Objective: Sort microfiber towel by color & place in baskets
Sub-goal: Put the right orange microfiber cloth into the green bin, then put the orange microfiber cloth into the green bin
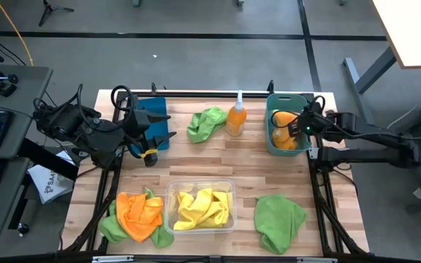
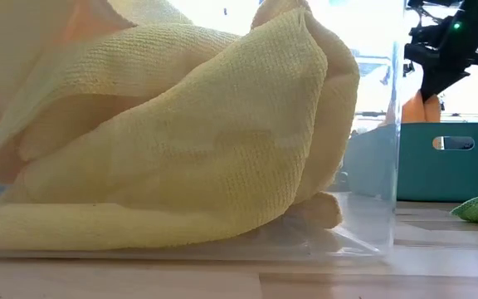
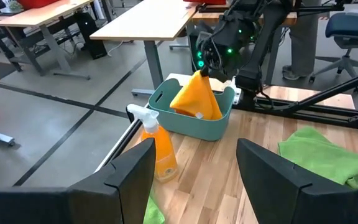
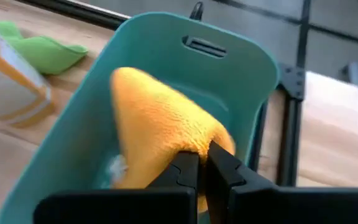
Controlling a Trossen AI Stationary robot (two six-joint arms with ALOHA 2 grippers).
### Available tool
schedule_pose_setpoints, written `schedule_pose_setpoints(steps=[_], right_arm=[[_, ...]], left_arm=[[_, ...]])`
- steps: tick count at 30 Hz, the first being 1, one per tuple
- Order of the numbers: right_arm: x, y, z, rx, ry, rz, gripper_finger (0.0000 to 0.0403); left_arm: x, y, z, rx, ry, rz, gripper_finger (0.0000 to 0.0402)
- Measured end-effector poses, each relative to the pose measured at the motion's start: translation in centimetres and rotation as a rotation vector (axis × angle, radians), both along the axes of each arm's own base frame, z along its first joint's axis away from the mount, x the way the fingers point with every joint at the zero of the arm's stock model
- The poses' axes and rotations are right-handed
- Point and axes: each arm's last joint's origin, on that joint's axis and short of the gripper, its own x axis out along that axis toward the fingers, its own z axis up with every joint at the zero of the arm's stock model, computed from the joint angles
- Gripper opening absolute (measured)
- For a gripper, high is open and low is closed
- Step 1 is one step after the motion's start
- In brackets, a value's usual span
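My right gripper is over the teal basket, shut on an orange towel that hangs into it. My left gripper is open by the dark blue basket at the table's left, touching nothing. The clear basket at the near edge holds yellow towels. An orange towel lies on a lime green one at the near left. One green towel lies near right, and another lies by the far edge. My right gripper pinches a bunched peak of the orange towel between its two fingertips, coming from above. The towel hangs below the fingers as a cone. Its lower end reaches down inside the teal basket.
An orange spray bottle with a white nozzle stands between the far green towel and the teal basket. A black rail runs along the far edge. Bare wood lies in the table's middle.
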Motion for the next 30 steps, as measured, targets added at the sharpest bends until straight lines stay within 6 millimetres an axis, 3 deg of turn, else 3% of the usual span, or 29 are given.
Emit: schedule_pose_setpoints(steps=[5, 14, 18, 21, 24, 27, 30], right_arm=[[0.6, -0.5, 0.0, 0.038, -0.035, 0.027, 0.0046], [1.4, -1.5, 0.3, 0.050, -0.116, -0.002, 0.0233], [1.8, -1.5, 0.5, 0.072, -0.164, 0.044, 0.0294], [2.2, -1.5, 0.7, 0.099, -0.213, 0.103, 0.0319], [2.6, -1.5, 0.9, 0.114, -0.260, 0.133, 0.0329], [2.9, -1.5, 1.1, 0.105, -0.294, 0.148, 0.0330], [3.1, -1.6, 1.3, 0.091, -0.313, 0.171, 0.0330]], left_arm=[[0.0, 0.0, 0.0, -0.001, 0.000, 0.000, 0.0213], [0.1, -0.3, -0.1, -0.090, 0.003, -0.067, 0.0213], [0.4, -0.7, -0.4, -0.214, 0.015, -0.135, 0.0213], [1.2, -1.8, -1.3, -0.414, 0.088, -0.235, 0.0213], [1.9, -4.0, -4.4, -0.558, 0.335, -0.294, 0.0213], [1.5, -6.8, -9.2, -0.589, 0.626, -0.221, 0.0213], [0.3, -9.5, -14.0, -0.593, 0.798, -0.181, 0.0213]])
